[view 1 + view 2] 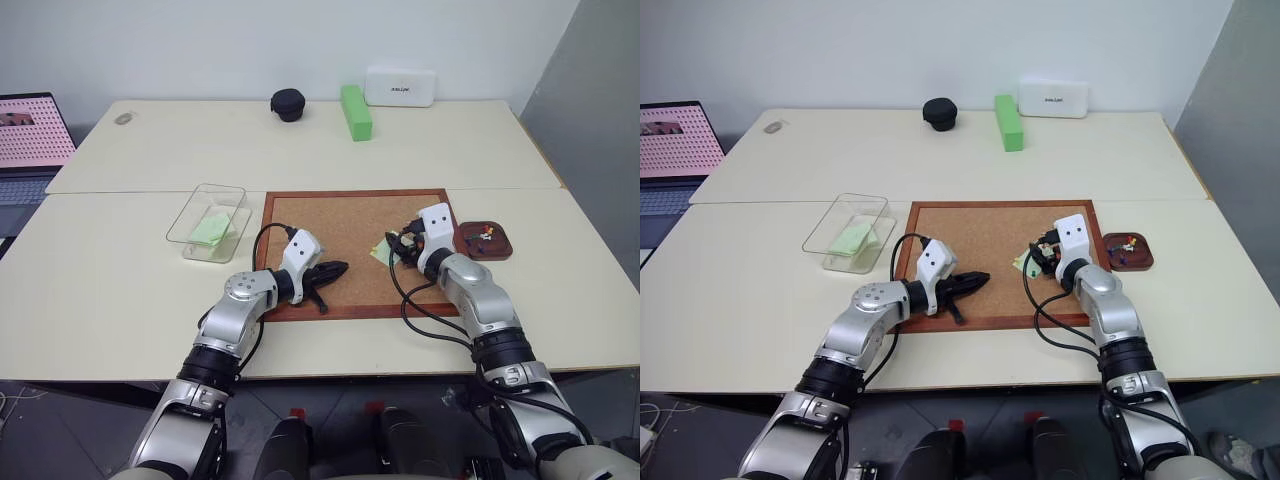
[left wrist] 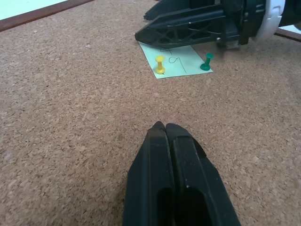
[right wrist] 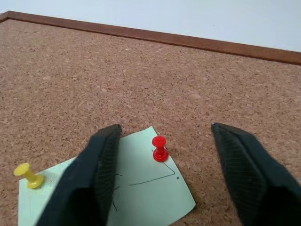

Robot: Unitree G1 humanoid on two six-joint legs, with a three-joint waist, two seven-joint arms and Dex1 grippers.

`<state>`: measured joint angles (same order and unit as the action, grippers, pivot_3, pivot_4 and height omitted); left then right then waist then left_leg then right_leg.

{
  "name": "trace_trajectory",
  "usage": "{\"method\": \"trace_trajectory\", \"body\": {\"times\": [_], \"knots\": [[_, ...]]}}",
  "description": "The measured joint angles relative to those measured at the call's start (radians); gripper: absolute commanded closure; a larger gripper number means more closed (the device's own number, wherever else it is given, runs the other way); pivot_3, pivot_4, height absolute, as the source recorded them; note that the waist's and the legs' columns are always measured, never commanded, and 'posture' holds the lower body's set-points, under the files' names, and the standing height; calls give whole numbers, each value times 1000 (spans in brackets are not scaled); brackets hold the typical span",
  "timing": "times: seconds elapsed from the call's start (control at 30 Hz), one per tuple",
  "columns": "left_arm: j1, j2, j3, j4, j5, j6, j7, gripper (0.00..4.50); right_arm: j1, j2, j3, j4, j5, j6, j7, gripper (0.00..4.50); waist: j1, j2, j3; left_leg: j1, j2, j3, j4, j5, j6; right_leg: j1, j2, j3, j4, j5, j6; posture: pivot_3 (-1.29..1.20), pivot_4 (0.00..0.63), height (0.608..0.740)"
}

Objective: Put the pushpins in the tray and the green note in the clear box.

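Pale tabletops (image 1: 120,250) butted together carry a wood-framed corkboard (image 1: 350,215) in front of the robot. Well off the left gripper's (image 1: 335,268) outer side sits the transparent rectangular plastic box (image 1: 208,222), with a pale-green sheet already lying in it. That left claw is clenched on nothing and rests low over the cork, probably parked clear of the work. Ahead of it, between the two claws, the small pale-green paper note (image 3: 141,188) is pinned flat by tiny plastic-headed pushpins: yellow (image 3: 29,175), red (image 3: 160,149) and green (image 2: 206,61). The right gripper (image 3: 164,179) stands released, fingers spread either side of the red pin, apparently lined up to pluck it. Just beyond its outer side waits the dark reddish-brown shallow tray (image 1: 497,243) holding a few pins. Far back stand a bright-green block (image 1: 355,111), a black round case (image 1: 288,104) and a white box (image 1: 400,86); none obstructs.
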<state>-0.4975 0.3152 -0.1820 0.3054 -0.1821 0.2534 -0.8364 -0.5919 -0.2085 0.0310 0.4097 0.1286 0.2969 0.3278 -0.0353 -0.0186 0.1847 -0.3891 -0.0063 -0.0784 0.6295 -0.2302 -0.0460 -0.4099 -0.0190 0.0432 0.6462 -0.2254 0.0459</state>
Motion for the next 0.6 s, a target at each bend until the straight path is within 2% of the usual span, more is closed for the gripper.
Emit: {"method": "trace_trajectory", "body": {"times": [0.4, 0.6], "knots": [[-1, 0, 1, 1, 0, 2, -1, 4500, -10, 0, 6, 11, -31, -29, 33, 4334, 0, 0, 0, 0, 0, 0, 0, 0, 0, 0, 0, 0, 0, 0, 0, 0, 150, 740], [-1, 1, 1, 1, 0, 2, -1, 4500, -10, -6, 10, 10, -36, -28, 47, 4435, 0, 0, 0, 0, 0, 0, 0, 0, 0, 0, 0, 0, 0, 0, 0, 0, 150, 740]]}}
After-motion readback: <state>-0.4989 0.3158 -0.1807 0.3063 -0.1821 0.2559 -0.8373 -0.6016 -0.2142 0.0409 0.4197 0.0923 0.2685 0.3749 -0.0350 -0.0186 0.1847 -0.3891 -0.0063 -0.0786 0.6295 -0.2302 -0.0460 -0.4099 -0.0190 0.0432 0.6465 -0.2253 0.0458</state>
